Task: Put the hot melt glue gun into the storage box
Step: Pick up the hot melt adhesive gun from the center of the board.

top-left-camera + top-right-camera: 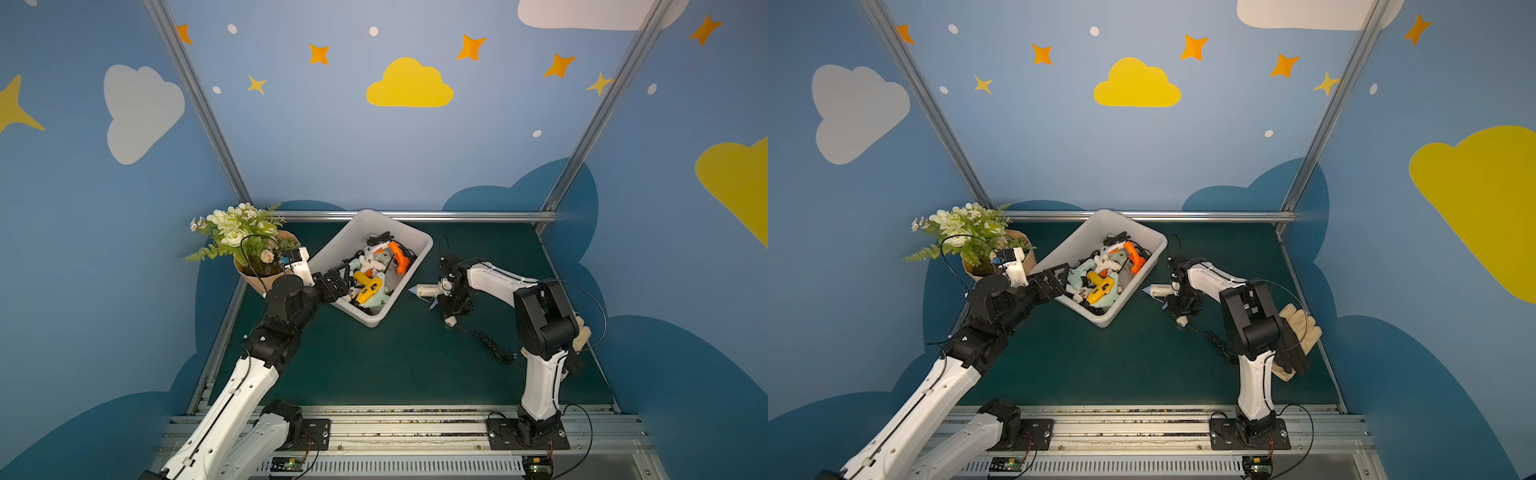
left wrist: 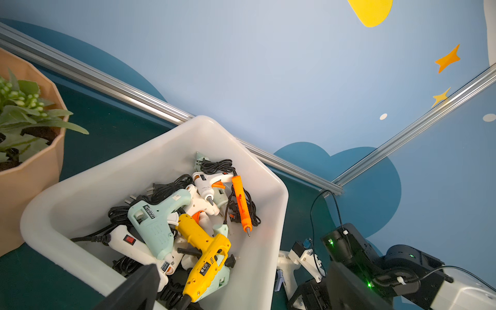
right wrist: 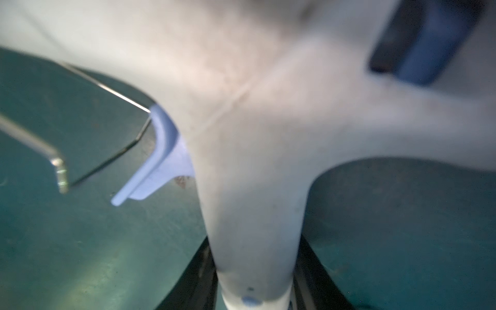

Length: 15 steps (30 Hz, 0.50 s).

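The right tool (image 1: 452, 293) gripped the handle of the white hot melt glue gun (image 3: 255, 188), which lay on the table (image 1: 395, 365) under it. The storage box (image 1: 409, 237) stood just beyond the nozzle. This was the grasp step. The next move likely called for lifting the gun over the rim, with its cord (image 1: 490, 345) trailing. The left tool (image 1: 332, 286) hung open at the box's left side.

White glue gun (image 1: 1158, 289) beside storage box (image 1: 1105, 321), at right end effector (image 1: 1179, 308).
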Each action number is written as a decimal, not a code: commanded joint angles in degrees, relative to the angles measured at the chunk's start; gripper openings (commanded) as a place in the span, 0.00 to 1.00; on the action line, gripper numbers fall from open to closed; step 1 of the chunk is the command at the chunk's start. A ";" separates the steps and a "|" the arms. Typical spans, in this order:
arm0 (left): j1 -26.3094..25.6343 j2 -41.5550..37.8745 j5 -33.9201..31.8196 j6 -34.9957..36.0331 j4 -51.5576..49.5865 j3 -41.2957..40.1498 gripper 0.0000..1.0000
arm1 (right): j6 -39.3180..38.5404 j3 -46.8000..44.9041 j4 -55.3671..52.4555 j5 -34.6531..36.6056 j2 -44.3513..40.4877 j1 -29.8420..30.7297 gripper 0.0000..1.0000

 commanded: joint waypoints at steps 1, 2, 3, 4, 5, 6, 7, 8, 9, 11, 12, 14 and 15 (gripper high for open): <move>0.25 0.07 0.63 0.15 -0.52 1.55 1.00 | 1.55 -0.69 -0.09 1.97 -0.54 0.64 0.27; 0.21 0.07 0.68 0.23 -0.71 1.66 1.00 | 1.71 -0.95 0.14 1.96 -1.33 0.73 0.24; 0.26 0.07 0.67 0.34 -0.76 1.77 1.00 | 1.85 -1.18 0.27 2.08 -2.07 0.83 0.21; 0.27 0.08 0.73 0.51 -0.93 1.85 1.00 | 2.03 -1.51 0.52 2.06 -3.12 0.82 0.20; 0.22 0.07 0.72 0.61 -1.18 1.95 1.00 | 2.15 -1.95 0.82 2.19 -4.24 0.90 0.19; 0.23 0.07 0.80 0.68 -1.26 2.04 1.00 | 2.33 -2.30 1.10 2.30 -5.24 1.02 0.18; 0.19 0.07 0.94 0.75 -1.47 2.24 1.00 | 2.55 -2.68 1.45 2.41 -6.47 0.98 0.15; 0.23 0.16 1.07 0.87 -1.65 2.39 1.00 | 2.74 -3.17 1.72 2.58 -7.82 0.96 0.13; 0.21 0.22 1.31 0.88 -1.91 2.65 1.00 | 2.98 -3.60 1.98 2.82 -8.90 1.06 0.11; 0.24 0.63 1.98 1.27 -2.65 3.38 1.00 | 3.29 -4.39 2.59 3.09 -11.46 1.05 0.07; 0.19 0.94 2.37 1.38 -3.26 3.96 1.00 | 3.53 -4.75 2.86 3.27 -12.71 1.04 0.06; 0.27 1.77 3.78 1.82 -4.34 5.06 1.00 | 3.89 -5.31 3.09 3.38 -15.18 1.04 0.04; 0.19 2.36 4.66 1.97 -4.83 5.73 1.00 | 4.01 -5.55 3.32 3.18 -16.46 1.04 0.04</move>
